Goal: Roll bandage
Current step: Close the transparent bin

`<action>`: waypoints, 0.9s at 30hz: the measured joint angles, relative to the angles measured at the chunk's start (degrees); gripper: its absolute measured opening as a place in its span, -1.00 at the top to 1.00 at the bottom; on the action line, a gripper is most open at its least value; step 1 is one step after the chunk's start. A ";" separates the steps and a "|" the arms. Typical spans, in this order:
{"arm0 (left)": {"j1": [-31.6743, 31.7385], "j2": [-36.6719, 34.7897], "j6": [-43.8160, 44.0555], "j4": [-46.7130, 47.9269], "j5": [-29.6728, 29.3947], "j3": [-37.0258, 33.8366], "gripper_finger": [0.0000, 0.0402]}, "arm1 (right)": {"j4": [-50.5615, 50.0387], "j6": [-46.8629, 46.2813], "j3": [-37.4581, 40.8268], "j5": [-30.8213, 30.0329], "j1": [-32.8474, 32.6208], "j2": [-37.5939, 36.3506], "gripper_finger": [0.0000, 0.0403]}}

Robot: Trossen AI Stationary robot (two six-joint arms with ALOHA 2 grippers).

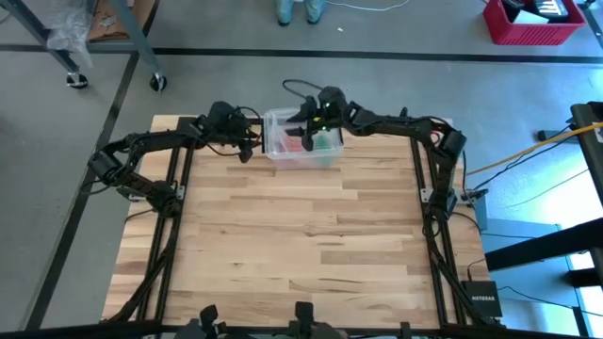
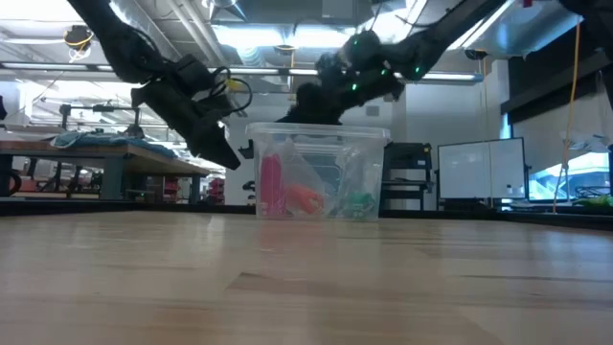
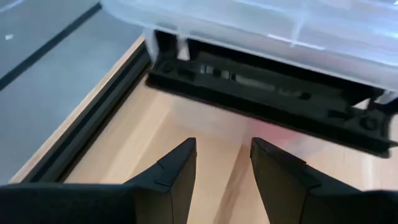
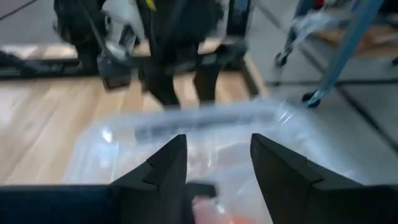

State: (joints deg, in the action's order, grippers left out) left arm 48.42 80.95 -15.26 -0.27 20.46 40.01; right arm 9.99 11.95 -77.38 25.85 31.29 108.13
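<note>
A clear plastic box (image 1: 301, 141) stands at the far middle of the table and shows in the low view (image 2: 321, 172). Through its wall I see a pink thing (image 2: 272, 184), an orange thing (image 2: 305, 199) and a green piece of cloth (image 2: 359, 203), which may be the bandage; it lies on the box's floor. My left gripper (image 3: 224, 158) is open, just left of the box and low over the table, facing the box's black handle (image 3: 267, 93). My right gripper (image 4: 217, 162) is open above the box's open top (image 4: 205, 124), pointing mostly sideways, to the left, over it.
The box stands close to the table's far edge (image 1: 283, 117). The wide wooden tabletop (image 1: 301, 245) stretches toward the near edge. Black frame rails (image 1: 174, 207) run along both sides. In the right wrist view my left arm (image 4: 174, 56) shows beyond the box.
</note>
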 joint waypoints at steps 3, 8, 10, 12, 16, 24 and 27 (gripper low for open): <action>-0.14 0.00 1.52 -4.86 0.74 -2.46 0.28 | -0.95 -0.11 0.03 0.85 -0.15 2.74 0.10; -1.14 0.00 2.19 -10.36 1.42 -5.29 0.28 | -0.80 -1.08 0.00 2.27 -0.15 4.08 0.10; -2.04 0.00 3.08 -12.28 1.44 -6.19 0.28 | -0.32 -1.05 -0.05 2.39 -0.21 4.65 0.10; -2.97 0.00 2.87 -13.63 1.40 -6.86 0.28 | -0.17 -1.08 -0.11 2.41 -0.31 5.09 0.10; -4.27 -0.03 1.30 -13.54 1.03 -6.92 0.28 | 0.12 -1.05 -0.20 2.12 -0.31 5.84 0.10; -4.17 -9.41 0.53 -8.18 -5.67 -6.88 0.28 | 0.10 -1.45 -0.26 2.06 -0.52 7.61 0.10; -4.17 -13.45 1.57 -7.55 -6.03 -6.93 0.28 | 0.07 -1.45 -0.24 2.16 -0.58 8.10 0.10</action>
State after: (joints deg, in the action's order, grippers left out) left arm 44.25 67.49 -13.69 -7.82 14.44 33.08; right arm 10.05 10.50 -77.62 28.00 30.70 116.23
